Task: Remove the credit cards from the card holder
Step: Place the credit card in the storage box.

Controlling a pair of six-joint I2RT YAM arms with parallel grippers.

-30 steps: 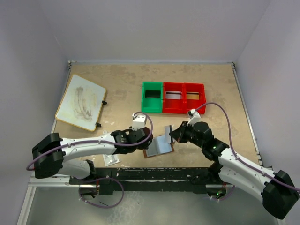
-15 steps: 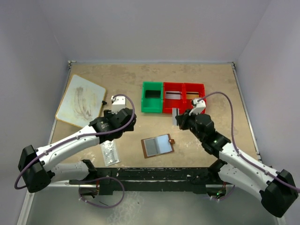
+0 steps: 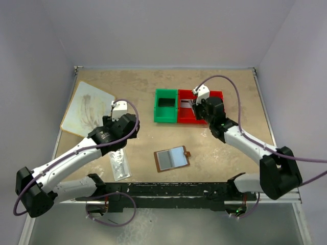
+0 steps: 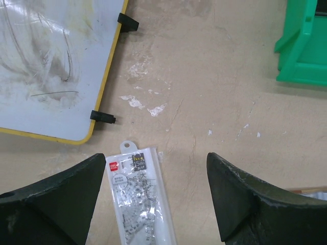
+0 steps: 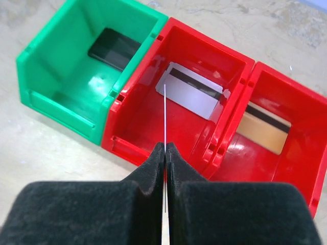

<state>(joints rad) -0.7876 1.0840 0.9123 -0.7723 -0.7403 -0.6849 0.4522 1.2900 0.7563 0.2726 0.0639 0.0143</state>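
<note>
Left end effector (image 4: 155, 166): we see its fingers spread wide, grasping nothing; it hovers above the table (image 4: 214, 102), over a clear speckled packet (image 4: 137, 199).
Right end effector (image 5: 165, 149): we see it clenched on a thin card (image 5: 164, 115), which shows edge-on above the middle red bin (image 5: 135, 122). We cannot tell the colour of this card.
Card holder (image 3: 172, 158): it lies open on the table between the two arms, apart from both end effectors. Its bluish-grey inside faces up and its brown tab is on its right.
Grey card (image 5: 191, 93): it lies flat in the middle red bin, dark stripe up.
Tan card (image 5: 263, 130): it lies flat in the right red bin (image 5: 301, 153).
Green bin (image 5: 56, 81): it stands against the middle red bin, and we see a dark card (image 5: 113, 47) on its floor.
Whiteboard (image 4: 46, 61): it is yellow-edged and smudged, and lies just beyond the packet.
</note>
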